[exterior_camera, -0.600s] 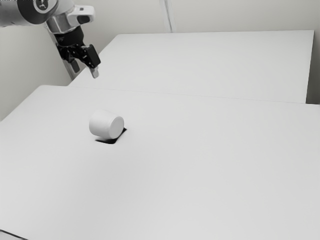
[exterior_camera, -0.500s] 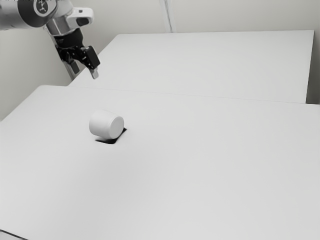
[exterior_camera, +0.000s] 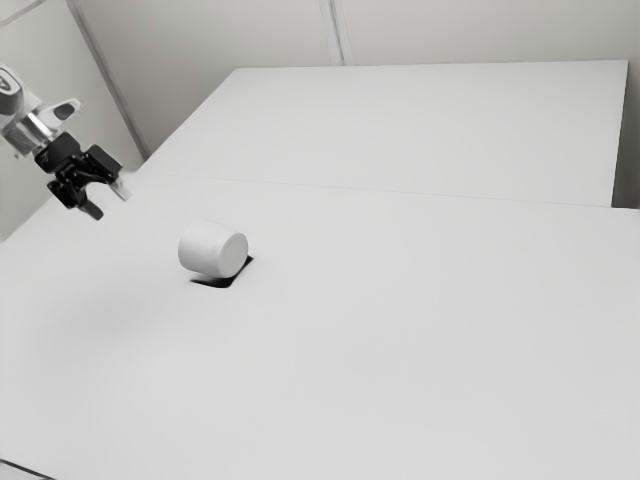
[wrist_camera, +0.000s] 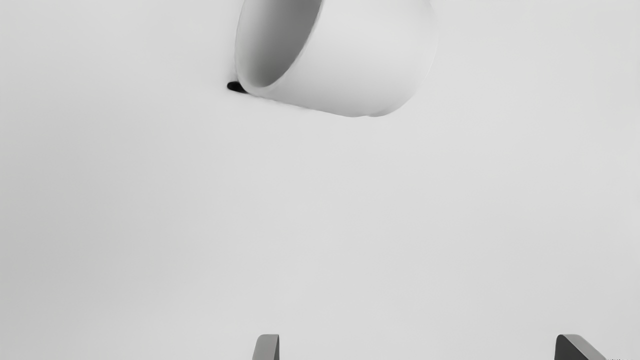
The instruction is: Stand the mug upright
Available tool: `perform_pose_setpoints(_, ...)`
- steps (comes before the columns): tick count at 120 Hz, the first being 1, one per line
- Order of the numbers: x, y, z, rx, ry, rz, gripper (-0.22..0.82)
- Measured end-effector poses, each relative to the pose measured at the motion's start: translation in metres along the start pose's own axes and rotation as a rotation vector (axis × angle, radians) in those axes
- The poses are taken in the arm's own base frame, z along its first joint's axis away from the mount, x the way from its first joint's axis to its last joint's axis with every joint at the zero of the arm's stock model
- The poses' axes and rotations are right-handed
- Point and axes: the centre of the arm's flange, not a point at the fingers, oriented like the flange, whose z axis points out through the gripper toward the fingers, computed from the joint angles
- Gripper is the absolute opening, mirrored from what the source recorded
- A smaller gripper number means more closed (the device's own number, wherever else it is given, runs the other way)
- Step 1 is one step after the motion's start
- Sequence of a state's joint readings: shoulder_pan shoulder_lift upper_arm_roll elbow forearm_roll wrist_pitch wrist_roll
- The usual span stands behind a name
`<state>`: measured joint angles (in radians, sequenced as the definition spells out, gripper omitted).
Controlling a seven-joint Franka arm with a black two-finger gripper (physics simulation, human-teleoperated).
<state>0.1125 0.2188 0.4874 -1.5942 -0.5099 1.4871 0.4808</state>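
Observation:
In the exterior view my gripper (exterior_camera: 108, 204) hangs in the air, up and to the exterior view's left of the white mug (exterior_camera: 212, 250). The mug lies on its side on the white table, its round base facing the exterior view's right. In the wrist view the mug (wrist_camera: 360, 55) shows its dark hollow mouth and a smooth side wall. My gripper (wrist_camera: 417, 345) is open there, its two fingertips wide apart with nothing between them, and a gap separates them from the mug.
The white table (exterior_camera: 400, 330) spreads around the mug. A second white surface (exterior_camera: 430, 130) stands behind it in the exterior view, with pale walls (exterior_camera: 480, 30) beyond. A small dark patch (exterior_camera: 222, 282) lies at the mug's underside.
The arm has swung toward the exterior view's left and down, and my hand has tilted. The mug has stayed where it was, still on its side.

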Motion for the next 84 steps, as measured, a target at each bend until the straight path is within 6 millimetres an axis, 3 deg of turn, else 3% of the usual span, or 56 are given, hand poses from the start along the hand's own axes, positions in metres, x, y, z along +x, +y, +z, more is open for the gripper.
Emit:
perform_pose_setpoints(15, 0.011, -0.048, 0.034, -0.132, -0.009, 0.000, 0.60)
perform_pose_setpoints(30, 0.030, -0.074, 0.074, -0.241, -0.002, 0.034, 0.60)
perform_pose_setpoints(46, 0.049, -0.079, 0.094, -0.312, 0.035, 0.102, 0.60)
perform_pose_setpoints(84, 0.060, -0.073, 0.098, -0.399, 0.115, 0.231, 0.60)
